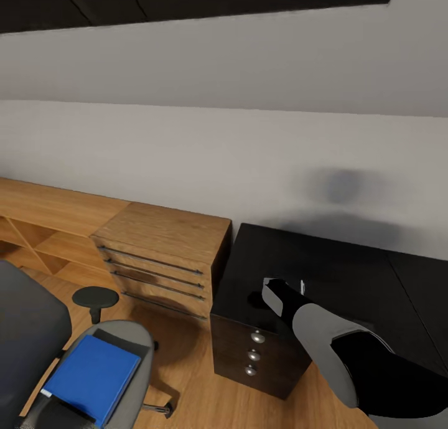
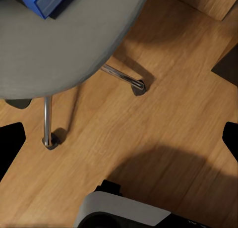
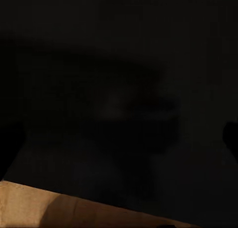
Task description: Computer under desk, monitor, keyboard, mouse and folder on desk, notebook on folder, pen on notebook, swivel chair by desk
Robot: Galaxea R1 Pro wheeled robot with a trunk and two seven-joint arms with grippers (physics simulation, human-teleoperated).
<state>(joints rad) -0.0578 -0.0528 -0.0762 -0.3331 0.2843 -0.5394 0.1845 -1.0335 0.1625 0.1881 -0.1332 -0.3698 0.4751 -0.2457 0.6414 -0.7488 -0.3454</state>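
Observation:
The swivel chair (image 1: 134, 342) stands at the lower left of the head view, with the bright blue folder (image 1: 93, 374) lying flat on its grey seat. The black desk (image 1: 348, 273) is at the right, and its drawer unit (image 1: 252, 354) shows three silver knobs. My right gripper (image 1: 274, 292) hangs over the desk's left end. In the right wrist view the right gripper (image 3: 119, 139) is open over the dark desk top, with nothing between its fingers. My left gripper (image 2: 119, 139) is open above the wooden floor, beside the chair seat (image 2: 54, 49) and a corner of the folder (image 2: 44, 1).
A light wooden chest of drawers (image 1: 162, 254) stands against the desk's left side, with low wooden shelving (image 1: 43, 230) further left along the white wall. Chrome chair legs with casters (image 2: 139, 85) spread over the floor. A grey part of my own body (image 2: 124, 213) lies below the left gripper.

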